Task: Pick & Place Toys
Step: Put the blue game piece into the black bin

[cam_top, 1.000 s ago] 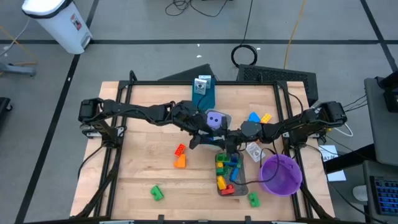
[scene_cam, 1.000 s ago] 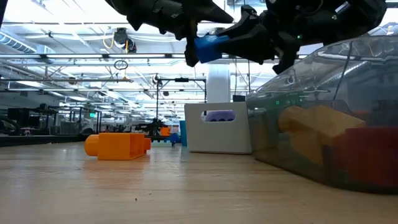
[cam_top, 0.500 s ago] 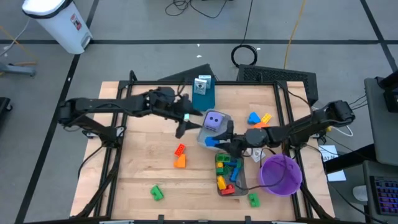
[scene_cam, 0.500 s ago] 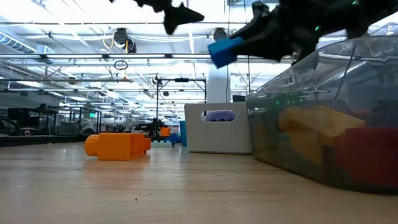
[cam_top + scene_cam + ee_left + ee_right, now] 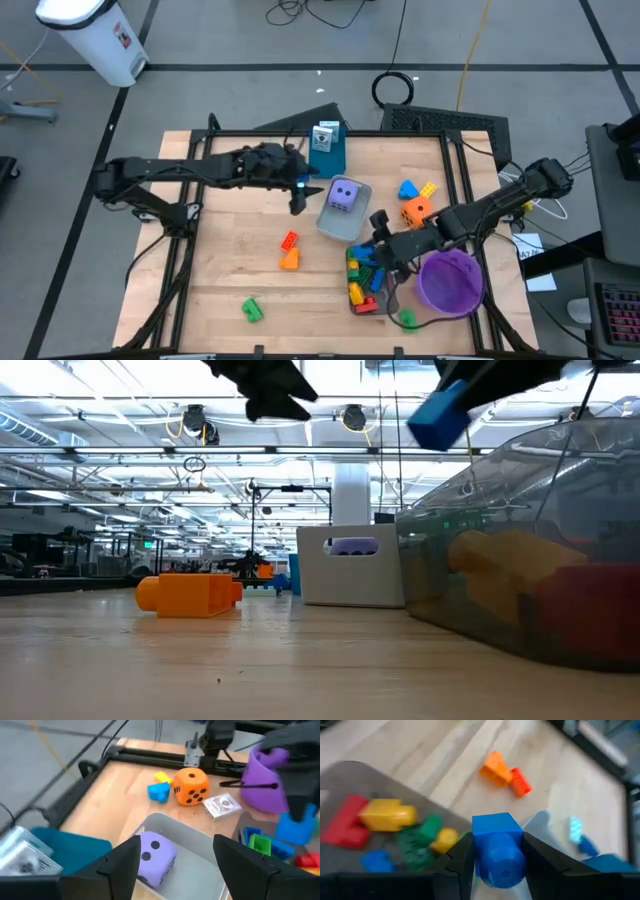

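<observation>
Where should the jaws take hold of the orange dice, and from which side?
Across two opposite flat faces of the orange dice, coming straight down from above. It sits squarely on the table, top clear, with the blue brick close on one side.

Two dice (image 5: 344, 195), two trays (image 5: 335, 222), one bowl (image 5: 452, 281)

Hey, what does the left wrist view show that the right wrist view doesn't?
Only the left wrist view shows the purple die in its grey tray, the orange die on the table and the purple bowl. Only the right wrist view shows the orange brick and red brick on the table beyond the tray of bricks. Both show the blue brick held in the right claw.
</observation>
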`<state>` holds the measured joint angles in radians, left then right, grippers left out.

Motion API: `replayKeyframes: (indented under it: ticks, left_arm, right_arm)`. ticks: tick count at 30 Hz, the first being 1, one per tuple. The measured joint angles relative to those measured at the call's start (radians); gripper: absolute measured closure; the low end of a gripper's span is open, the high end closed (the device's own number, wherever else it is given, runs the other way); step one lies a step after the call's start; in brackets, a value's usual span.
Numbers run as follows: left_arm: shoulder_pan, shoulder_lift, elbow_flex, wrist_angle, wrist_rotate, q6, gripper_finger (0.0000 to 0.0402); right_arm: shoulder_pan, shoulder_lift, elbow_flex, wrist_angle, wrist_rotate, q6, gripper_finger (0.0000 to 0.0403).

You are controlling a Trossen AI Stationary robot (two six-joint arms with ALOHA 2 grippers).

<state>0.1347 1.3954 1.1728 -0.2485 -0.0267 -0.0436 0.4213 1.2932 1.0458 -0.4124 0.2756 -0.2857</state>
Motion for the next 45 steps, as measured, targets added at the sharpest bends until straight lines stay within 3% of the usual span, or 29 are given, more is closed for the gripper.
replayKeyframes:
  ticks: [4, 13, 21, 35, 45]
  left_arm:
    - [-0.016, 0.083, 0.0, 0.047, -0.004, -0.065, 0.0154]
    - [-0.046, 0.296, -0.001, 0.309, -0.001, -0.073, 0.0158]
    - [-0.021, 0.33, -0.001, 0.42, 0.0, -0.071, 0.0158]
    - [-0.054, 0.312, -0.001, 0.433, 0.0, -0.1, 0.0158]
    - [-0.119, 0.312, -0.001, 0.445, -0.001, -0.147, 0.0158]
  right_arm:
    - [0.026, 0.046, 0.069, -0.119, -0.101, 0.121, 0.0277]
    - [0.046, 0.121, 0.088, -0.139, -0.324, 0.446, 0.0277]
    - [0.061, 0.2, 0.089, -0.195, -0.333, 0.586, 0.0277]
    - [0.026, 0.363, 0.089, -0.136, -0.336, 0.502, 0.0277]
    - [0.006, 0.368, 0.087, -0.116, -0.331, 0.539, 0.0197]
